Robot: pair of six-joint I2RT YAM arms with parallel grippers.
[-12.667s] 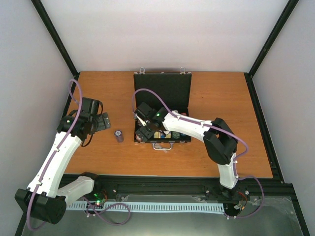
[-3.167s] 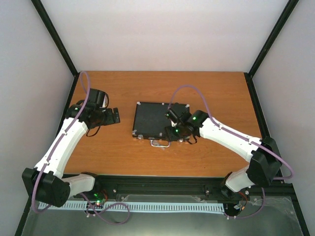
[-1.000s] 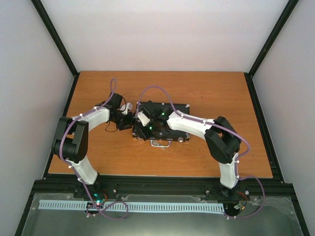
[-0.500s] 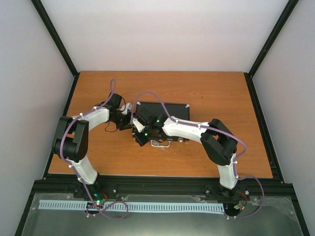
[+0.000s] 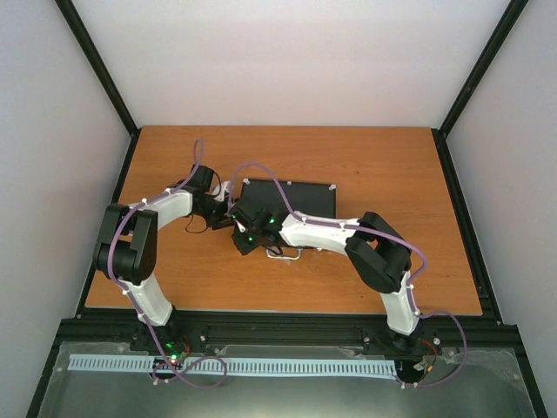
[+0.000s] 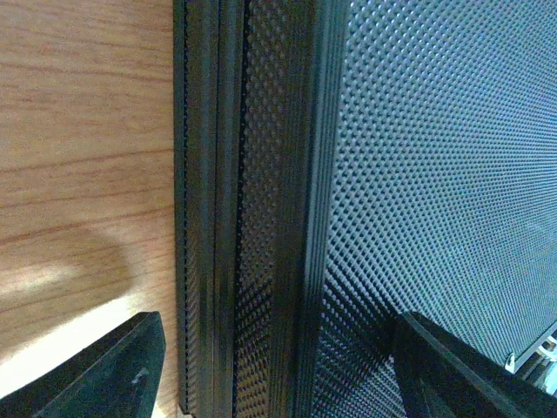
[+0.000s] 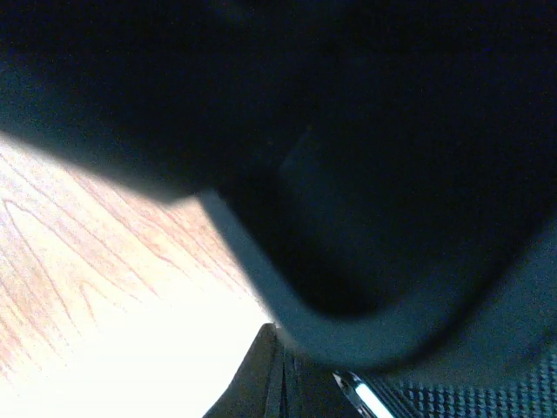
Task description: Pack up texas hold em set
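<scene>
Near the middle of the counter (image 5: 392, 165), the black case (image 5: 296, 193) lies flat with its lid down, and its silver handle (image 5: 285, 255) pokes out at the near edge. My left pincer (image 5: 226, 204) is at the case's left edge and stands spread. From its wrist camera I see 1 finger (image 6: 104, 374) over bare wood and the other over the dimpled lid, with the case's edge seams running between the 2. I cannot tell whether either finger touches the case. My right pincer (image 5: 246, 237) sits at the case's near-left corner, pressed together, pinching nothing I can make out. Its own camera gives mostly dark blur, with wood on the left and a patch of dimpled case at bottom right.
</scene>
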